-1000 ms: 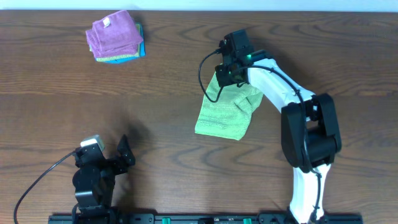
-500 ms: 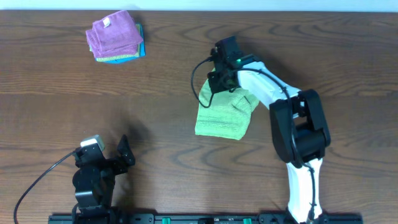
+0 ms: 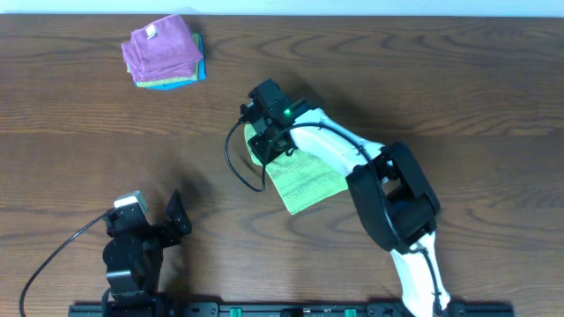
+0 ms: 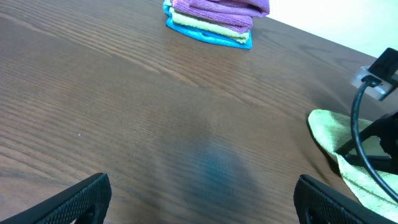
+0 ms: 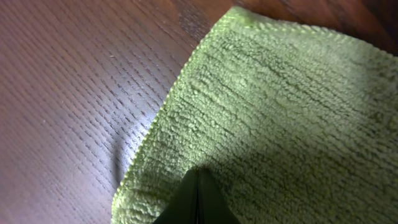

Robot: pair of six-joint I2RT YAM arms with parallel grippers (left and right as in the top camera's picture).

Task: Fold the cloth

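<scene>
- Overhead: the right gripper (image 3: 267, 143) is clenched on one corner of the cloth (image 3: 306, 180), which lies under its arm.
- Left wrist: the left gripper (image 4: 202, 193) is spread wide and empty, with the cloth ahead to its right.
- Right wrist: its closed tips pinch the green cloth.

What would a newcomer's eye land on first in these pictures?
The lime-green cloth at the middle of the table, pinched by the shut right gripper. Next, the stack of purple, green and blue cloths in the far left corner.
</scene>
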